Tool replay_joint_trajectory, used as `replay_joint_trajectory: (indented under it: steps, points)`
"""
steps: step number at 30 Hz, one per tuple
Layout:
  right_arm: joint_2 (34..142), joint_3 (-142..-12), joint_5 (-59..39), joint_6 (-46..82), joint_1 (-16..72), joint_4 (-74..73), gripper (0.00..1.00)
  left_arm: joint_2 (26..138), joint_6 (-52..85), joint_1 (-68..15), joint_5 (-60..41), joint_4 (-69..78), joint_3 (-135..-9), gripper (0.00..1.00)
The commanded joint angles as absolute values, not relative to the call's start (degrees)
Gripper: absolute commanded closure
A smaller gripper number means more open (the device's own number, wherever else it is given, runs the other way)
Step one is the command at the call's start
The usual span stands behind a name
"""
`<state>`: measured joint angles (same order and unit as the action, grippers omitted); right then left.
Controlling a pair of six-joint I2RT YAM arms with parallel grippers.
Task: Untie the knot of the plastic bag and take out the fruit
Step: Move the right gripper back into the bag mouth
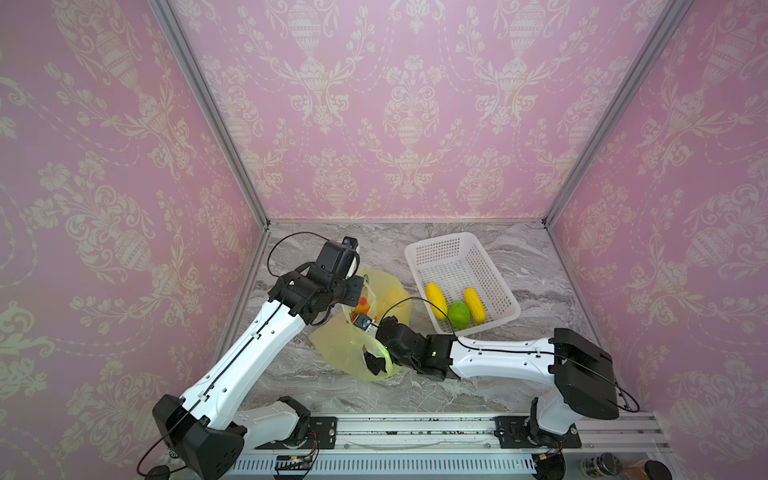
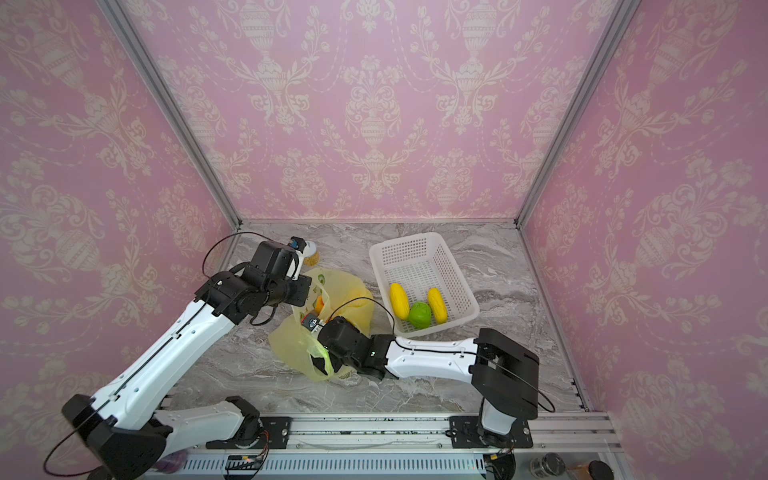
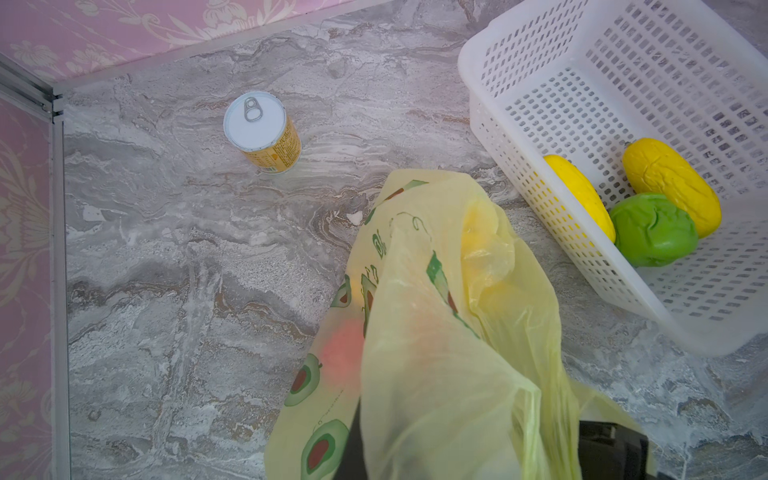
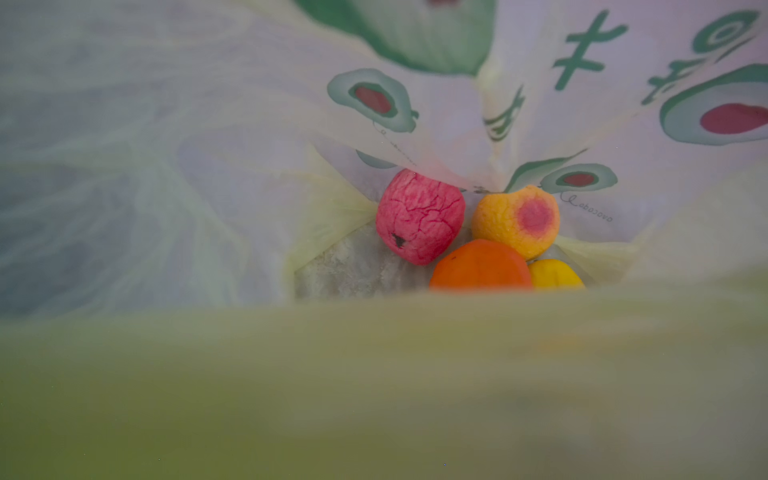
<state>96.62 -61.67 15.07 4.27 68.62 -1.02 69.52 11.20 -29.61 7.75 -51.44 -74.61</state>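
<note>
The left gripper [image 1: 357, 293], closed on the plastic bag [image 1: 332, 343] near the counter's middle, could lose the thin film. The mouth would then fall over the right gripper [image 1: 376, 361], whose jaws are hidden. I see no knot. Counted: one can [image 3: 262, 129], four fruit [image 4: 419, 216] in the bag, and three in one basket [image 3: 519, 137].

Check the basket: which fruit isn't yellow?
The round green bumpy fruit, lying between the two elongated yellow fruits at the near end of the white basket; it alone is green and round.
</note>
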Motion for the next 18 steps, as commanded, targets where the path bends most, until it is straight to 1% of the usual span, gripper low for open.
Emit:
replay_joint_trajectory:
  steps: [1,3,5,7,11,12,14,18]
  points:
    - [99.3,-64.7,23.2,4.8,68.4,2.9,0.13,68.2,10.2,-29.1,6.8,-51.7,-73.8,1.0]
    - [100.5,-66.0,26.5,5.6,68.4,4.3,0.17,68.0,10.1,-29.0,6.9,-51.6,-73.7,1.0]
    - [100.7,-66.4,29.8,6.7,68.4,4.9,0.25,68.2,10.1,-29.1,6.7,-51.5,-73.7,1.0]
    - [99.7,-65.5,30.6,7.3,68.2,3.7,0.32,68.4,10.2,-29.1,6.3,-51.6,-73.8,1.0]
    - [96.3,-63.0,32.4,8.6,68.1,1.6,0.5,68.0,10.2,-29.1,6.7,-51.7,-73.7,1.0]
    - [95.0,-62.0,33.4,9.1,68.1,1.0,0.52,67.8,10.1,-29.1,6.8,-51.6,-73.5,1.0]
    - [90.9,-59.0,34.2,9.2,68.1,-1.1,0.54,67.5,10.1,-29.1,6.9,-51.5,-73.5,1.0]
    - [83.3,-53.5,34.7,9.4,67.5,-4.3,0.52,67.7,10.2,-29.1,6.6,-51.6,-73.6,1.0]
